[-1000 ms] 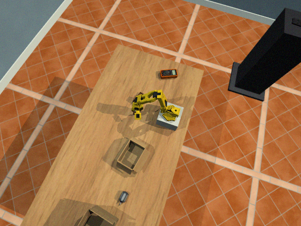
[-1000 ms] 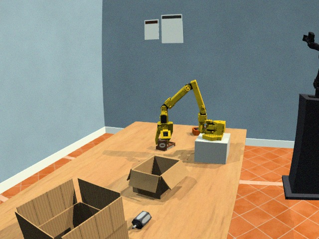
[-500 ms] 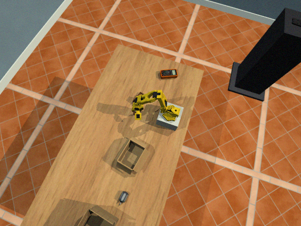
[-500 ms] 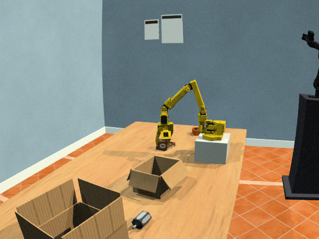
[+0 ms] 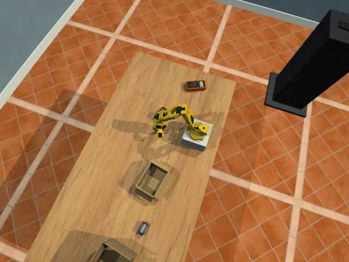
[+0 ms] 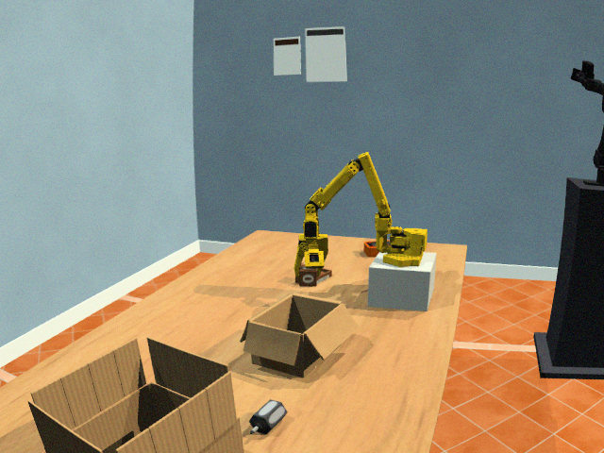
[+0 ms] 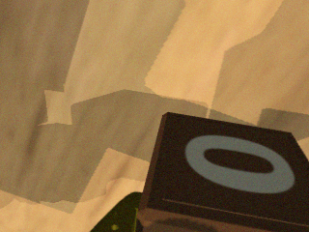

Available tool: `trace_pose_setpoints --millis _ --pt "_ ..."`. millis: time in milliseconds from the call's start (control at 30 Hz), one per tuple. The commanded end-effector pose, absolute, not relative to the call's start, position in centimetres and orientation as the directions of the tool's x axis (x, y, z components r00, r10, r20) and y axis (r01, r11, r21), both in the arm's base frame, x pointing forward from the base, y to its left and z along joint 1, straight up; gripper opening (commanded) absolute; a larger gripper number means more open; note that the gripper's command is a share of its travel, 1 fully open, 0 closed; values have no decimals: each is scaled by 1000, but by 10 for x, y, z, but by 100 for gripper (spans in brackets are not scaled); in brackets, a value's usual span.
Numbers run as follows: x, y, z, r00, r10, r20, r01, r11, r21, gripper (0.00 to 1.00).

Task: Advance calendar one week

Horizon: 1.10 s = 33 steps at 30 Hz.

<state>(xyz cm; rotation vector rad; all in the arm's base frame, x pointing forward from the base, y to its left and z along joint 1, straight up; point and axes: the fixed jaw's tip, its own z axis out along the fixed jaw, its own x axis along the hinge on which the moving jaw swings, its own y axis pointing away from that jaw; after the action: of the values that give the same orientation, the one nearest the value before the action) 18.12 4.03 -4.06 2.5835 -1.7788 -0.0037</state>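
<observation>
My gripper (image 6: pixel 309 269) is shut on a dark brown calendar cube (image 6: pixel 308 277) and holds it low over the wooden table, just in front of the calendar tray (image 6: pixel 324 273). In the wrist view the cube (image 7: pixel 227 169) fills the lower right, with a pale blue 0 on the face turned to the camera. From above, the gripper (image 5: pixel 160 134) hangs left of the arm's base, and only a dark edge of the tray (image 5: pixel 160 109) shows behind the arm. I cannot make out the second cube or the tray's front.
The arm stands on a grey block (image 5: pixel 196 138). An open cardboard box (image 5: pixel 153 180) sits nearer on the table, a larger one (image 6: pixel 136 414) at the near end, with a small grey device (image 6: pixel 268 416) between them. An orange multimeter (image 5: pixel 195 84) lies at the far end.
</observation>
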Motion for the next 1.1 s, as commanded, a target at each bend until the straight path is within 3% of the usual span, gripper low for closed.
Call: trace_pose_setpoints --millis 0,1067 --pt "177 41 -44 357 -934 -2 -934 -357 19 0" --pt "177 41 -56 357 -934 -2 -934 -357 19 0"
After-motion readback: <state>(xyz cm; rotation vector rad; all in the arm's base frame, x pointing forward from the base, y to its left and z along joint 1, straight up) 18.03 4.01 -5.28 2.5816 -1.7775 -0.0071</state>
